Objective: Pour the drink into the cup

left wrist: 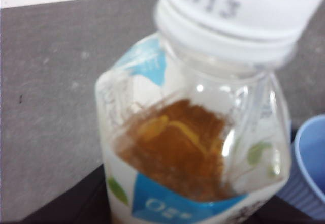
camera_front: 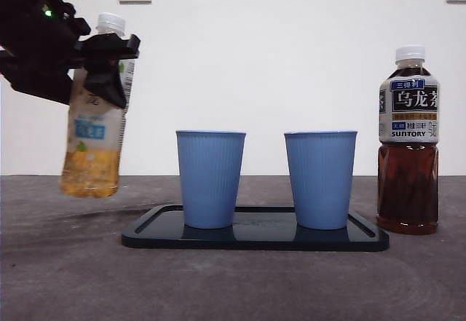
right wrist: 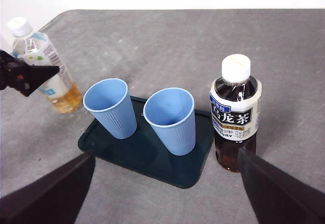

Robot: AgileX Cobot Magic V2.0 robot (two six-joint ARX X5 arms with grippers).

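I see my left end effector (camera_front: pixel 102 62) clamped on the pale drink bottle (camera_front: pixel 95 128), lifted off the tabletop (camera_front: pixel 65 277) beside the tray (camera_front: pixel 255 237) with two blue cups (camera_front: pixel 210 179) (camera_front: pixel 320 179), one dark tea bottle (camera_front: pixel 408 143) standing apart, right end effector (right wrist: pixel 165 183) jaws spread.

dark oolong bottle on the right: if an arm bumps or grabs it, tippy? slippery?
The oolong bottle looks nearly full, so probably heavy for its size and steady against light bumps. It is tall and narrow, so a push near the white cap could tip it. The glossy label may be slick; the right gripper hangs open above.
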